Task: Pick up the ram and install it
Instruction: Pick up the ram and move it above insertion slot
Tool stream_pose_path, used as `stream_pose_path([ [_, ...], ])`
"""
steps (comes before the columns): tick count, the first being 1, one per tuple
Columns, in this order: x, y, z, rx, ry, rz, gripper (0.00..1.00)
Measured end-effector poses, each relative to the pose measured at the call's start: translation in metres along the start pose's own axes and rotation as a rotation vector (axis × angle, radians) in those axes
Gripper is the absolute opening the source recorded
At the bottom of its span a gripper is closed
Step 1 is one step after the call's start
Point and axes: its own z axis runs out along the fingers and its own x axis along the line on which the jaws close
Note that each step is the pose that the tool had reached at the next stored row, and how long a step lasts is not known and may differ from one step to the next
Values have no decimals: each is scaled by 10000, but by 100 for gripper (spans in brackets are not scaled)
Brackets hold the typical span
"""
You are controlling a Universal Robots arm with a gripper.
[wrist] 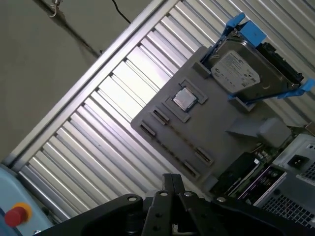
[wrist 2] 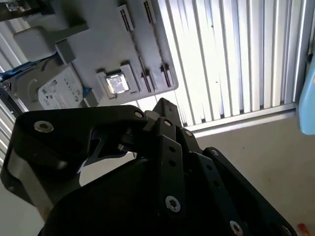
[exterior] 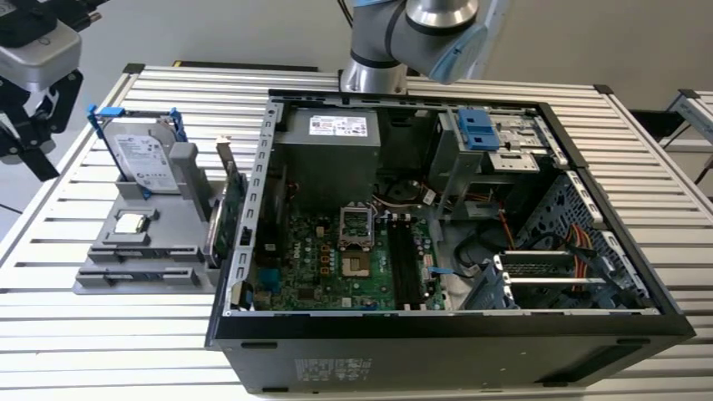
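The claw (wrist: 171, 179), closed and empty, hangs near the white-labelled hard drive (wrist: 236, 73).

A robotics lab: slatted aluminium table (exterior: 112, 334), opened computer case (exterior: 446, 359), grey parts fixture (exterior: 125, 276).

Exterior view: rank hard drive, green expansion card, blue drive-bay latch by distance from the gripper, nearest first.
1. Hard drive, upright on the grey tray, exterior view's left, near the gripper.
2. Green expansion card, between tray and case.
3. Blue drive-bay latch, inside the case, toward the exterior view's right.
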Motion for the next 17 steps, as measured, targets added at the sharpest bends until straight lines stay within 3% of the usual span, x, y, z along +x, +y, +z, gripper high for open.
stream_pose_path([
  [17,0,0,0,-8,111,-2374,0],
])
